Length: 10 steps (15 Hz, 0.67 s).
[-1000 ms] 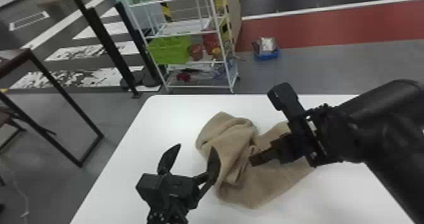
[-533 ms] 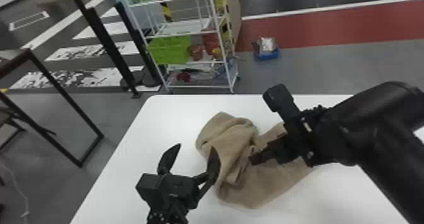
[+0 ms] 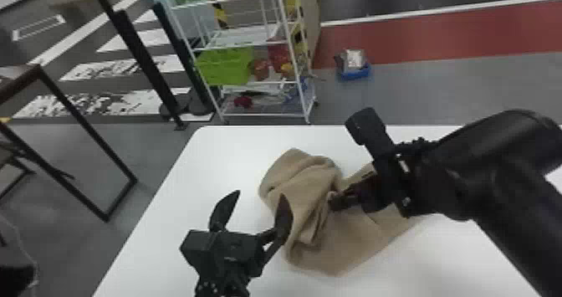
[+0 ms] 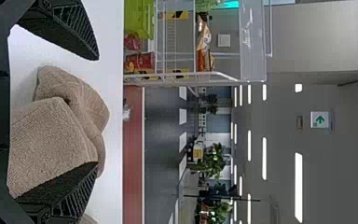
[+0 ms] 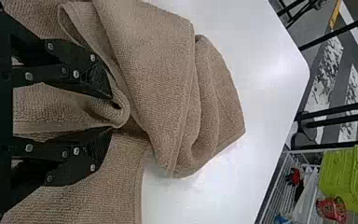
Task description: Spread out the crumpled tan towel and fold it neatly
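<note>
The crumpled tan towel (image 3: 338, 237) lies in folds on the white table. My left gripper (image 3: 260, 195) stands open at the towel's left edge in the head view. In the left wrist view, towel folds (image 4: 51, 135) lie between and beyond the spread fingers of that left gripper (image 4: 93, 112). Over the towel's middle, my right gripper (image 3: 334, 200) reaches in from the right. Seen from the right wrist, a bunched fold of the towel (image 5: 168, 84) is pinched between the fingertips of the right gripper (image 5: 111, 113).
The white table (image 3: 200, 166) has bare surface left of the towel and at its near side. Beyond its far edge stands a wire shelf (image 3: 246, 41) holding a green basket (image 3: 223, 66). A dark-framed table (image 3: 83, 120) is at the left.
The right arm has shifted slightly, its wrist tilting a little to the left and then staying nearly in place, still over the towel. The left gripper and the towel look unchanged.
</note>
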Each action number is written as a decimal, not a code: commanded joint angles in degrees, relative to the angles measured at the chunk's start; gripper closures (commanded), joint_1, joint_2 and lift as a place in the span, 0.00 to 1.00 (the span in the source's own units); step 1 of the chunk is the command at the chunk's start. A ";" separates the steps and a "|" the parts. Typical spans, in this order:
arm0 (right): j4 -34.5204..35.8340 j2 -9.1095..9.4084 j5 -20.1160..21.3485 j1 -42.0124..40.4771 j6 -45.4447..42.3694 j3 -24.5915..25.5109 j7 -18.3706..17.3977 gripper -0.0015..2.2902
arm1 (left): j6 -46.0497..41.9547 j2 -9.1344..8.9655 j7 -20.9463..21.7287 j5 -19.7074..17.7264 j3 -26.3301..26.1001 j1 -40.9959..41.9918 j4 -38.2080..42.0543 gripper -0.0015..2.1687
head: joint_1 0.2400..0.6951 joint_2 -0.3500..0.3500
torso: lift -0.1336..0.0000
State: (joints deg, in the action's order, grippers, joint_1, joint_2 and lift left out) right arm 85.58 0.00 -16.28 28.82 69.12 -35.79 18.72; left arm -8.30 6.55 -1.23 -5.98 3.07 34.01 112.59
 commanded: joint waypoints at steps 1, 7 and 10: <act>0.03 0.05 0.37 0.00 -0.25 -0.15 0.00 0.34 | 0.00 0.04 0.00 0.00 0.00 0.00 0.00 0.04 | 1.00 1.00 | 0.08; -0.68 0.05 0.54 0.00 -0.95 -0.33 0.00 0.52 | 0.00 0.04 0.00 0.00 0.00 0.00 0.08 0.04 | 1.00 1.00 | 0.08; 1.26 0.05 -1.21 -1.23 -1.30 2.48 0.18 0.61 | 0.00 0.04 0.00 0.00 0.09 0.44 0.52 0.04 | 1.00 1.00 | 0.08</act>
State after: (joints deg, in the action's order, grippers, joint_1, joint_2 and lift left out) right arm 85.33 0.00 -16.46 28.49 68.10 -35.21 18.75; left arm -8.30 6.59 -1.23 -5.98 3.10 34.22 112.89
